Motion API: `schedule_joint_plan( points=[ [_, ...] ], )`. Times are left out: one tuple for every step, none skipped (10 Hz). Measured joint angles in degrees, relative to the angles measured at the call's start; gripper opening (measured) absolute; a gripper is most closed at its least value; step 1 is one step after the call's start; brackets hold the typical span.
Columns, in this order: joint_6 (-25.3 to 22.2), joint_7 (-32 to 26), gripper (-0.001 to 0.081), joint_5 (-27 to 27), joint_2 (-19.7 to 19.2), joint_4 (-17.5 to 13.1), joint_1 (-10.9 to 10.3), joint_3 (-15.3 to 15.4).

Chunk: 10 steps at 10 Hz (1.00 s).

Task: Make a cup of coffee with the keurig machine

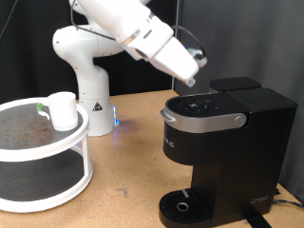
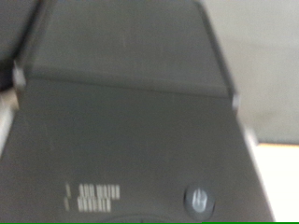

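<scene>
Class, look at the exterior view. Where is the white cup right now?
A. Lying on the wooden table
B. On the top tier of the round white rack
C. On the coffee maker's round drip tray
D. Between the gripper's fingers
B: the cup stands on the top tier of the round rack, far from the coffee maker; its drip tray is bare.

The keurig machine (image 1: 220,150) is sitting at the exterior view's right on the wooden table; it's a big black boxy thing with a silver-grey arched handle wrapping around the rounded brew head, lid looking closed; the round drip tray at the bottom is sitting bare. In the wrist view its dark top (image 2: 131,121) is filling nearly everything, pretty blurry. The cup (image 1: 64,110) is standing upright, small and plain white, well apart at the exterior view's left on a round white rack.
</scene>
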State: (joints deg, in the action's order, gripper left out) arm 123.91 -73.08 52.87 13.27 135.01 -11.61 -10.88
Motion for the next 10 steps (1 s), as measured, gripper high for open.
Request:
schedule_joint_plan(
  points=[
    [-2.91,1.14,0.0,0.02,0.52,-0.83,0.14,-0.69],
    [-2.62,0.99,0.0,-0.17,0.47,-0.66,0.14,-0.63],
    [-3.11,0.85,0.0,-0.72,0.57,-0.28,0.24,-0.81],
    [-5.15,0.75,0.0,-1.88,0.96,0.34,0.73,-1.5],
    [-7.26,0.33,0.0,-3.02,1.88,1.21,1.49,-2.5],
    [-10.76,0.09,0.0,-4.53,2.89,1.88,2.29,-3.69],
    [-15.27,-0.65,0.0,-6.53,3.76,2.07,3.08,-5.08],
    [-19.49,-2.22,0.0,-8.2,4.56,2.11,3.79,-6.55],
    [-22.6,-3.52,0.0,-9.53,5.37,2.18,4.53,-7.9],
    [-24.21,-4.14,0.0,-9.96,6.38,2.53,4.92,-8.52]
  ],
)
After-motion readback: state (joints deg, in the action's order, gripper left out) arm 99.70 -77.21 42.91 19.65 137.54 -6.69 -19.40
